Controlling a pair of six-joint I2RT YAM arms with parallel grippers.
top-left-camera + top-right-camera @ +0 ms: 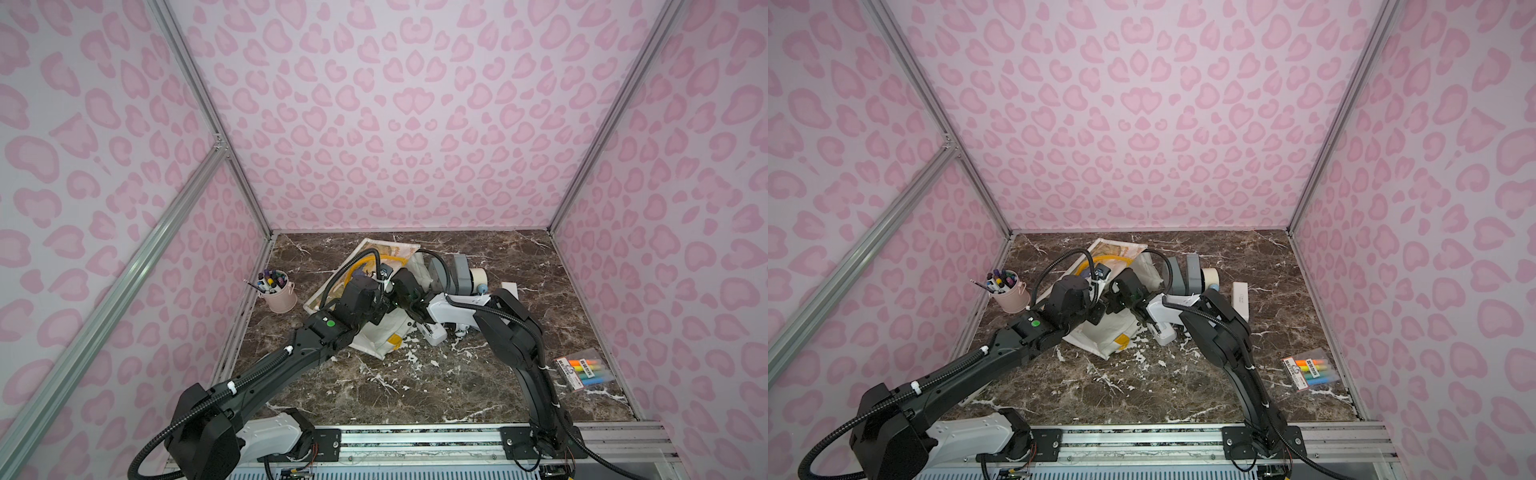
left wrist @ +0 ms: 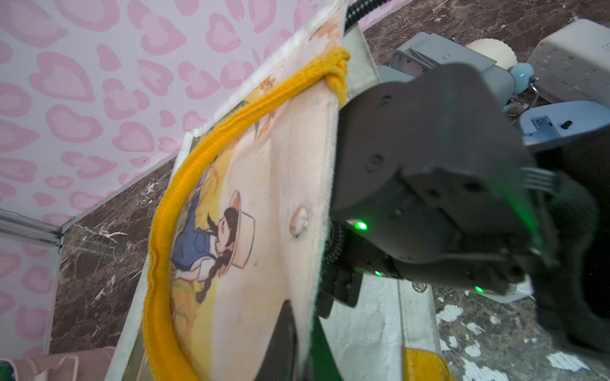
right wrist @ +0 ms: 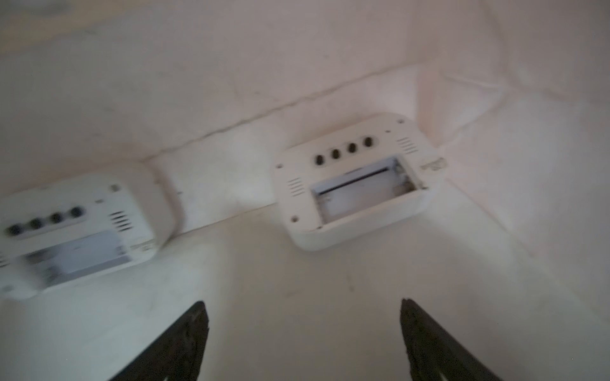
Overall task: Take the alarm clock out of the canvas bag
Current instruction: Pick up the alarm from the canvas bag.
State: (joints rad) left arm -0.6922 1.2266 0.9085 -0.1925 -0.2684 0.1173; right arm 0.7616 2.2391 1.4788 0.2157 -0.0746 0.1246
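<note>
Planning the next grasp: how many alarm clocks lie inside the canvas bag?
2. One alarm clock, battery bay open, lies ahead of the open right gripper inside the canvas bag; a second clock, blurred, lies beside it along the seam. Others may be hidden.

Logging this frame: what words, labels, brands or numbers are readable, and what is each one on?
No text is legible.
Label on the highlighter pack: too small to read.
Small marking on the back of the alarm clock with the open battery bay: blurred.
Mark on the white box: too small to read.
Print on the canvas bag: a picture of a girl, no words visible.
</note>
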